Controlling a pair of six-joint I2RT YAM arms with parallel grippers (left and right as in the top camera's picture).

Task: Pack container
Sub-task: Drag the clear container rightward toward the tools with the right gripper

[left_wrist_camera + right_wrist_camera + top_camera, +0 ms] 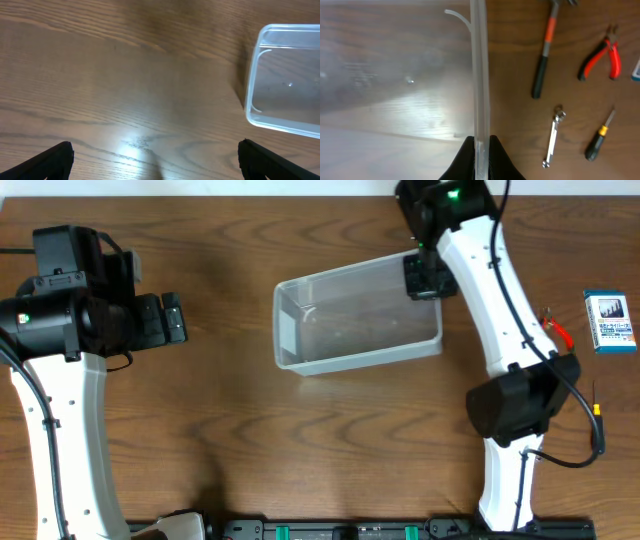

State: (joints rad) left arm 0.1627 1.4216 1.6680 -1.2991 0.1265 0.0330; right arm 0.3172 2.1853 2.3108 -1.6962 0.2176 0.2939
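Note:
The container [300,330] is a clear plastic tub held up over the middle of the wooden table, with nothing inside it. My right gripper [424,277] is shut on the tub's far right wall; in the right wrist view the two black fingers [481,150] pinch the clear rim [479,75]. My left gripper [170,318] is open and holds nothing, well left of the tub. In the left wrist view its fingertips [155,157] stand wide apart over bare wood, and the tub [285,80] shows at the right edge.
Hand tools lie right of the tub: a long tool with an orange and black handle [543,55], red-handled pliers [602,56], a small wrench [553,136], a yellow and black screwdriver [598,141]. A small blue and white box [609,321] sits at the far right.

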